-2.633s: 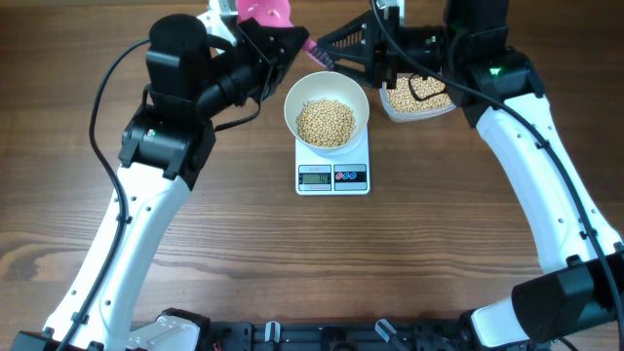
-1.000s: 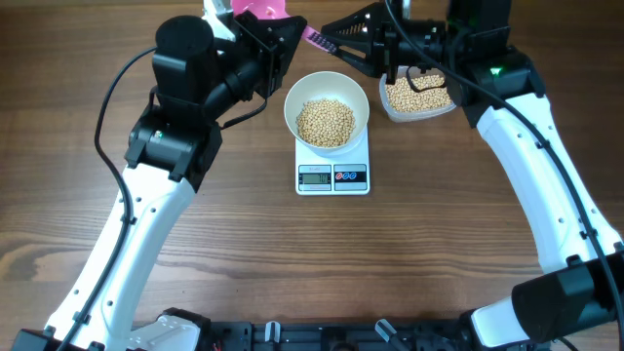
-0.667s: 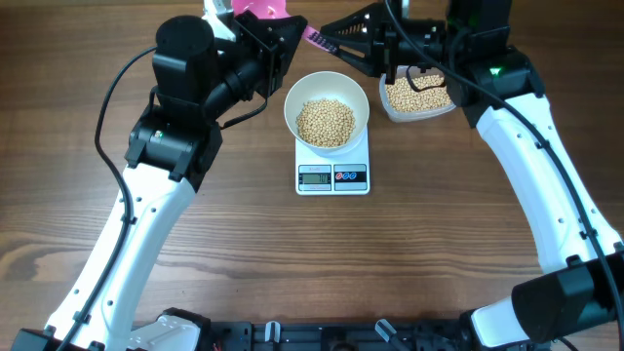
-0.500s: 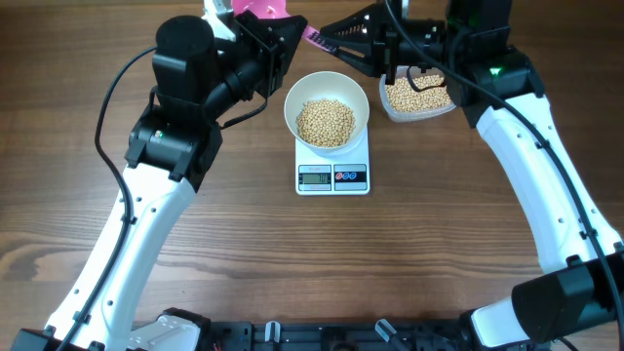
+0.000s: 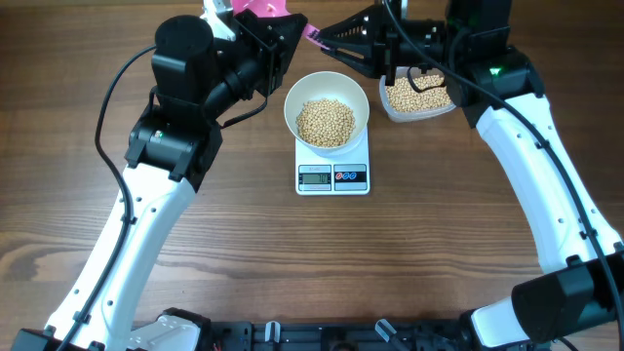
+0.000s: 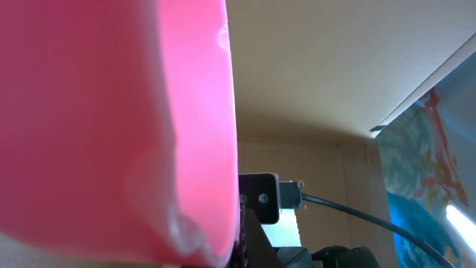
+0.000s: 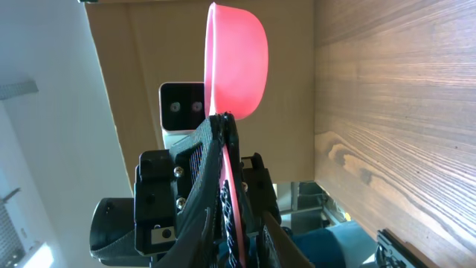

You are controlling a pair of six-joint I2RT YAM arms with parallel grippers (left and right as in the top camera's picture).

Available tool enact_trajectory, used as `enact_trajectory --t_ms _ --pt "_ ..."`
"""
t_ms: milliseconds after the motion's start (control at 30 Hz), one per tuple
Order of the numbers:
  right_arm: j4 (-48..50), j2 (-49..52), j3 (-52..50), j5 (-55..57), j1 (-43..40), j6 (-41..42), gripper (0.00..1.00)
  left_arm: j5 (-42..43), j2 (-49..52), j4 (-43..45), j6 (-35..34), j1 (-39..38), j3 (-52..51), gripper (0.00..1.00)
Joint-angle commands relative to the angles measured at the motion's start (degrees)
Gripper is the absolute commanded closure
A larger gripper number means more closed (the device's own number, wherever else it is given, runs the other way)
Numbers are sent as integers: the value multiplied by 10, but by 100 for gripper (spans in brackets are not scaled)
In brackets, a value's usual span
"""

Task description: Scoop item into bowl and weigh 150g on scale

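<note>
One pink scoop (image 5: 259, 8) is gripped by the left pincer above the worktop's (image 5: 292, 263) far edge. The left pincer (image 5: 291, 32) is pressed tight on its handle near the cup, and the right pincer (image 5: 327, 34) is closing on the handle's free end. This looks like a handover, probably so the right arm can dig into the clear tub (image 5: 388, 109) just beside it. The white bowl (image 5: 290, 105), holding a mound of beans (image 5: 325, 122), sits centred on the scale (image 5: 332, 177) so each added scoop registers.
</note>
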Motion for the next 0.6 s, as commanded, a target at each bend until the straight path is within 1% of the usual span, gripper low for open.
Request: enact_trajectory --t_ms 0,33,133,200,467,500,567 --pt "4 -9 11 -1 3 6 80 -1 6 4 -3 -3 -3 96" --pt "6 -9 11 0 3 6 87 0 6 4 -3 -3 -3 96" --pt "9 -9 11 1 3 6 90 -1 6 4 -3 -4 -3 96" --pt "12 -9 11 1 3 7 96 0 6 4 -3 -4 -3 96" --pt "12 -9 11 2 3 6 96 -1 6 4 -3 -12 -3 96" --pt "12 -9 11 3 3 6 96 -1 6 4 -3 -12 -3 94" --pt "12 -9 11 9 3 1 96 -1 6 3 -3 -12 -3 76"
